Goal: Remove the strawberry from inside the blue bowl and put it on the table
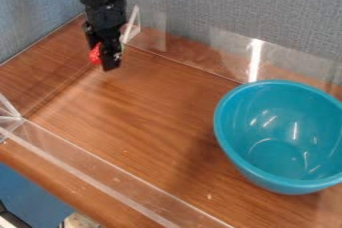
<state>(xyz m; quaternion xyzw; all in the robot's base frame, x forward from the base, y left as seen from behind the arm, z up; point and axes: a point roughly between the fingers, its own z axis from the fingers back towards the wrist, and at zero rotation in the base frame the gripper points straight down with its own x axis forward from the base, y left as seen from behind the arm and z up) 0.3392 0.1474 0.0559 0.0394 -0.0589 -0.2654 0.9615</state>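
One strawberry (98, 56), small and bright red, held between the jaws of the gripper (103, 59) at the far left corner of the table (134, 112), low over the wood and well apart from the blue bowl (282, 134). Fingers clamped on the strawberry from two sides; only a sliver of red visible beside the dark fingers. Judged light, rigid and glossy: little squeeze required, yet prone to slipping or rolling on its rounded body once released. Best held across the widest part of the body, below the cap, as appears to be the case now. Long axis and pointing direction not determinable: fruit mostly hidden by the fingers, green cap not visible. Bowl empty, upright, at the near right of the table, smooth teal interior showing highlights only. Removal judged complete; remaining step judged to be lowering to the tabletop and release. Low clear acrylic walls (167, 32) close behind the gripper; clearance to be watched during descent.
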